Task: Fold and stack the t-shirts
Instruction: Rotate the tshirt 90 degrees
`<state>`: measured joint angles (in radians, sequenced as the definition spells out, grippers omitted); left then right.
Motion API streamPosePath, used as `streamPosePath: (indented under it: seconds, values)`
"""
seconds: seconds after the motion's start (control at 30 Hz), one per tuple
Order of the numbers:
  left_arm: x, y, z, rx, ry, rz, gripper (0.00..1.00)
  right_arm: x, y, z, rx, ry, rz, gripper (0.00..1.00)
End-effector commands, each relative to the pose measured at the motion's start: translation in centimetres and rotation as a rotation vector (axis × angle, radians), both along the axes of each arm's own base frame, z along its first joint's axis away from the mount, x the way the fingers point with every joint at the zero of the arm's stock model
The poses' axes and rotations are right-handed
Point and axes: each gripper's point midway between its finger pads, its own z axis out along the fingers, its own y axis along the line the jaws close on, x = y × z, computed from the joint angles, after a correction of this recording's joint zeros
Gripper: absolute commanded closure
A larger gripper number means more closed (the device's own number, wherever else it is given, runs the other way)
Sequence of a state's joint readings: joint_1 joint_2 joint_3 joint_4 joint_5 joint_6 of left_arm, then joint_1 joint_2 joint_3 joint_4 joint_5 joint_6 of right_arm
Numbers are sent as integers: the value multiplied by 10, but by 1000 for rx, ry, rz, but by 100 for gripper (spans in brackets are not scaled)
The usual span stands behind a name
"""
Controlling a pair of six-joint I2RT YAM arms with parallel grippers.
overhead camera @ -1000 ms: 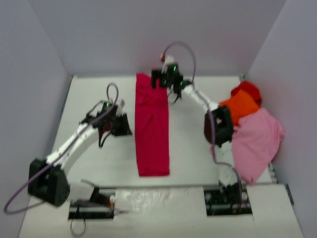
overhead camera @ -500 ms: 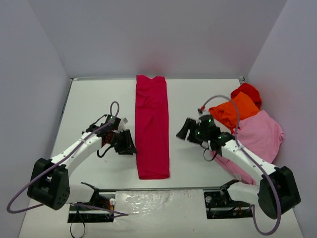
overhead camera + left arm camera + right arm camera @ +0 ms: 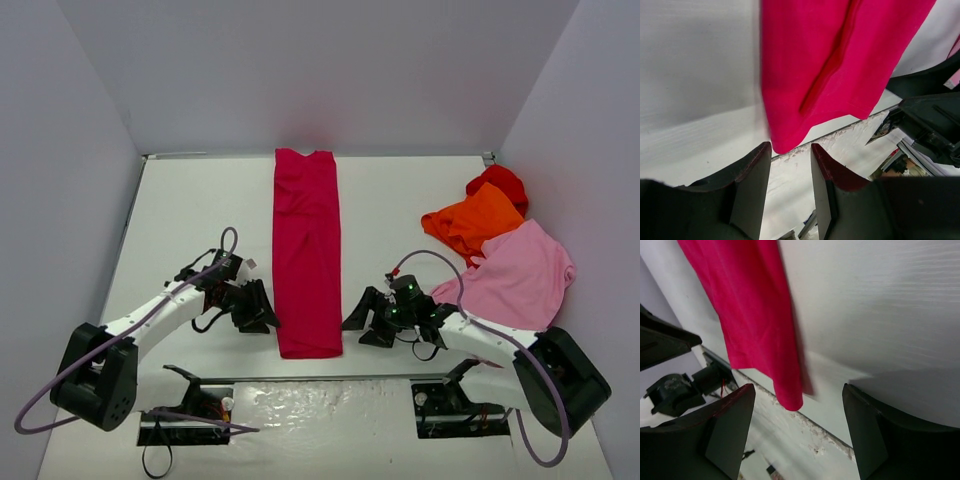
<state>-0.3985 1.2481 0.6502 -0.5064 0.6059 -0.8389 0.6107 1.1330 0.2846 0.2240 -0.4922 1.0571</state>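
The crimson t-shirt (image 3: 307, 250) lies flat as a long narrow strip down the middle of the white table (image 3: 200, 210). My left gripper (image 3: 264, 314) is open and empty, low beside the strip's near left corner. My right gripper (image 3: 358, 326) is open and empty beside the near right corner. In the left wrist view the crimson cloth (image 3: 835, 65) ends just ahead of my left gripper (image 3: 790, 146). In the right wrist view the cloth's corner (image 3: 760, 315) hangs between the widely spread fingers (image 3: 730, 425). The orange (image 3: 475, 222), bright red (image 3: 500, 183) and light pink (image 3: 520, 280) shirts lie heaped at the right.
Grey walls close in the table on the left, back and right. A thin grey line (image 3: 330, 382) runs just below the strip's end, with the arm bases and cables in front of it. The right arm's black body (image 3: 930, 120) shows in the left wrist view.
My right arm swung from the shirt's far end down to its near right corner. My left gripper moved nearer, towards the near left corner. The crimson shirt has not moved.
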Motion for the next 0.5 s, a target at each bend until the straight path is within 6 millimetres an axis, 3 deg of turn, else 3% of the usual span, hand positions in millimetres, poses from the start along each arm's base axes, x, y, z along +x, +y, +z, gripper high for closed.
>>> streamPosePath:
  seconds: [0.0,0.27,0.4,0.47]
  values:
    - [21,-13,18,-57,-78,11,66,-7,26,5,77,14,58,32]
    - [43,-19,26,-46,-118,19,66,-33,33,-5,85,101,106,32]
    - [47,-19,27,-47,-132,25,66,-46,22,-4,4,86,133,32]
    - [49,-19,25,-44,-138,29,66,-42,17,-5,1,66,97,33]
